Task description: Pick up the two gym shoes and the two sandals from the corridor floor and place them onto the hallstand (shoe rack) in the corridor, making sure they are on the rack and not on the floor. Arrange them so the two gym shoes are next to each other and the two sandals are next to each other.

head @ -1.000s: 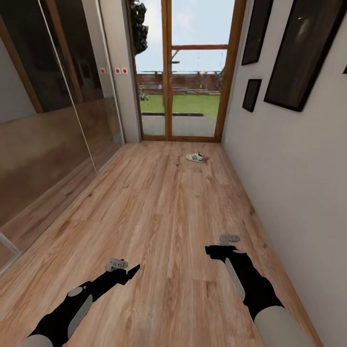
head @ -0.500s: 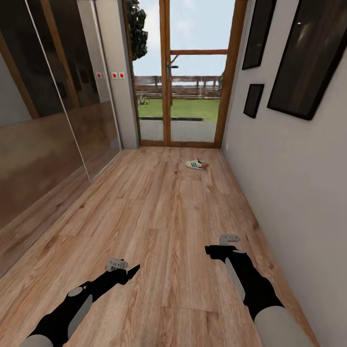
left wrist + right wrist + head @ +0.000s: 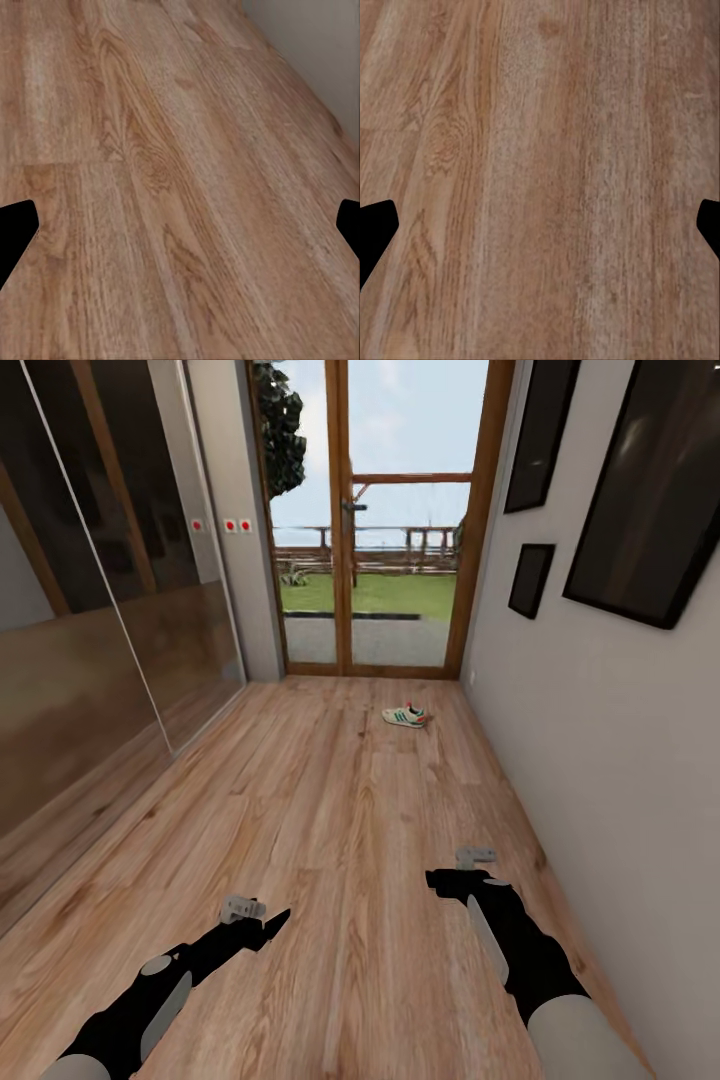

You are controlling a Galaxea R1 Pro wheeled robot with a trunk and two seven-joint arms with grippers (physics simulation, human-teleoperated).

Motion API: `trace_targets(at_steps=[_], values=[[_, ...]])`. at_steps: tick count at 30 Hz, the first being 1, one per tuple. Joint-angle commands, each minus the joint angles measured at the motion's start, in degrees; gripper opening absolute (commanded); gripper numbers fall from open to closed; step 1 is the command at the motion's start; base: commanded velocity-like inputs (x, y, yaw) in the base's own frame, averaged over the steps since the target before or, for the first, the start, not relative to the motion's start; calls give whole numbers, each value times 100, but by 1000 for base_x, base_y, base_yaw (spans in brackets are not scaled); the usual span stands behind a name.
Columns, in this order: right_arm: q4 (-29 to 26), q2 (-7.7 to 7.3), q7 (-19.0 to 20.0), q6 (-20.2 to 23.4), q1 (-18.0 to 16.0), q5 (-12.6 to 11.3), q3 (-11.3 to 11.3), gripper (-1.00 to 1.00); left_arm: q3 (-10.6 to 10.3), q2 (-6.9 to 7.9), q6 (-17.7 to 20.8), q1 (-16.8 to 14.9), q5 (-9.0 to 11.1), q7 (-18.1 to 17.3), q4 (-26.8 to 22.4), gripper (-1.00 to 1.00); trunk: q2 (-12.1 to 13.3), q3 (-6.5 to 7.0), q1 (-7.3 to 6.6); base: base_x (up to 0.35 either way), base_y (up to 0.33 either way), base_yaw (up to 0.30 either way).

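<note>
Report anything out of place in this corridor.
One gym shoe lies alone on the wood floor at the far end, near the glass door and the right wall, not on any rack. Both grippers, left and right, hang empty over bare floor.

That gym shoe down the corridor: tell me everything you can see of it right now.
The gym shoe is a single white sneaker with green side stripes, a red-orange patch at one end and a pale sole. It sits sole-down on the wooden floor, lying roughly crosswise to the corridor, near the right wall and close to the glass door. Nothing touches it but the floor. Finer details are too small to tell.
</note>
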Motion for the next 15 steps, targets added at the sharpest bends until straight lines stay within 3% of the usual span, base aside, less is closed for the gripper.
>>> trace_targets(at_steps=[1, 15], values=[[-7, -2, -38, 24, -2, -47, 12, 100, -32, 8, -30, -4, 32, 5, 4, 100, -2, -2, 2, 347, -69, 0], [-7, -2, -43, 26, -3, -47, 12, 100, -32, 8, -30, -4, 32, 5, 3, 100, -2, 5, 2, 347, -65, 0]])
